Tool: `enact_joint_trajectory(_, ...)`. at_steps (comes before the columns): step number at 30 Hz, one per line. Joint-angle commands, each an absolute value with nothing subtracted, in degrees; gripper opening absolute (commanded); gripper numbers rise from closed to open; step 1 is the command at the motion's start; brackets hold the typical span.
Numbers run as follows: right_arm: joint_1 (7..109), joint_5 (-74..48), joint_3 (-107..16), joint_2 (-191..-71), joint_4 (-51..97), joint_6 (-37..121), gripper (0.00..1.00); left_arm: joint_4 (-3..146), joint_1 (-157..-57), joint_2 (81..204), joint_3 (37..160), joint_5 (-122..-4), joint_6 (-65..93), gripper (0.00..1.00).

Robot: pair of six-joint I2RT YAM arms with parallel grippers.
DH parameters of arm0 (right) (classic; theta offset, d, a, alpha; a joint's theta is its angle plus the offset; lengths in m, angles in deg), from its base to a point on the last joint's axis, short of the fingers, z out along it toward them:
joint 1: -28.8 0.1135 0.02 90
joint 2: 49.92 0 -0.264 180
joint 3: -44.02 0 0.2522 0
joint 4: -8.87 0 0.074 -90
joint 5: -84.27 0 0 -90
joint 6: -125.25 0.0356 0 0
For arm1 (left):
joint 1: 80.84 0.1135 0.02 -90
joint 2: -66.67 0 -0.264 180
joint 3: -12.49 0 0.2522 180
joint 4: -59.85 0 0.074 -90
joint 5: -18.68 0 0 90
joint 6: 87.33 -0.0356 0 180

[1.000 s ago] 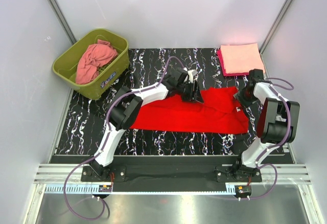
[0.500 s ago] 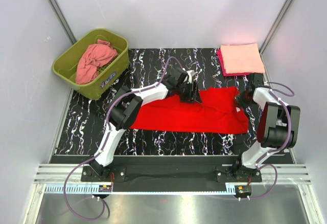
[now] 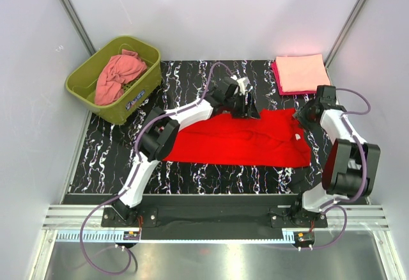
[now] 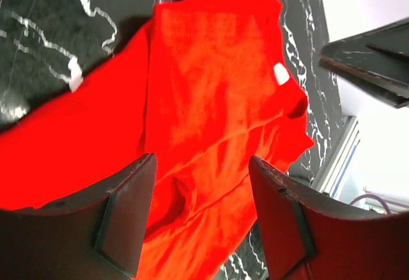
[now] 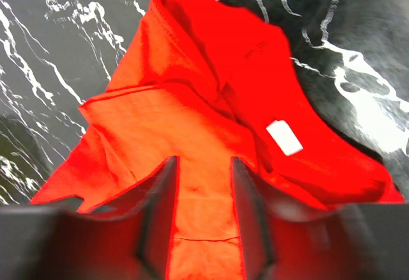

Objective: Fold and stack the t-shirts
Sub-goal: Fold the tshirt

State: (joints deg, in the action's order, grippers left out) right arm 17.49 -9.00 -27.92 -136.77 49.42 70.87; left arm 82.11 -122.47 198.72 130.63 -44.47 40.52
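Left tool point(image 3: 246, 104) released, jaws wide apart, hovering over far edge of red t-shirt point(image 3: 243, 142), nothing pinched. Left arm runs from near-left base, elbow bent above shirt's left end, forearm stretched far and right toward tabletop point(image 3: 192, 82) centre. In left wrist view the tool point(image 4: 201, 162) looks down on the red cloth point(image 4: 211, 88), both fingers point(image 4: 128, 210) clear of it.

Right tool point(image 3: 307, 115) at shirt's far right corner by the collar, jaws apart, cloth seen in the gap but not gripped; in right wrist view only the near fingers are out of focus, tool point(image 5: 203, 162) just above the red shirt point(image 5: 192, 101). Right arm rises from near-right base, elbow folded near the right edge, forearm pointing far and slightly left.

Red shirt lies flat, spread left-right across mid tabletop. Peach t-shirt point(image 3: 301, 72) folded at far right corner, on top of magenta t-shirt point(image 3: 276, 75). Salmon-pink t-shirt point(image 3: 118, 75) crumpled inside green tub point(image 3: 137, 46), far left.

White neck label point(image 5: 284, 137) inside collar, no print legible. Sticker point(image 3: 134, 103) on tub wall, text too small to read.
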Motion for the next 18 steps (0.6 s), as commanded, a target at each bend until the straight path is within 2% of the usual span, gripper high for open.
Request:
enact_joint_trajectory(1, 17.46, -13.11, -32.83, -141.83, 49.61, 64.80, 0.50, 77.93, -122.68, 201.57, 132.77, -43.28, 41.16, 0.65)
enact_joint_trajectory(3, 17.38, -12.94, -33.64, -143.43, 49.97, 63.91, 0.55, 76.52, -122.68, 202.80, 133.82, -43.28, 41.95, 0.65)
enact_joint_trajectory(6, 17.11, -11.80, -33.21, -144.23, 49.10, 63.73, 0.57, 75.29, -122.77, 205.26, 135.23, -43.37, 43.01, 0.65)
enact_joint_trajectory(18, 16.59, -11.10, -25.83, -143.17, 43.99, 70.40, 0.56, 75.81, -122.85, 206.50, 136.03, -44.95, 42.92, 0.65)
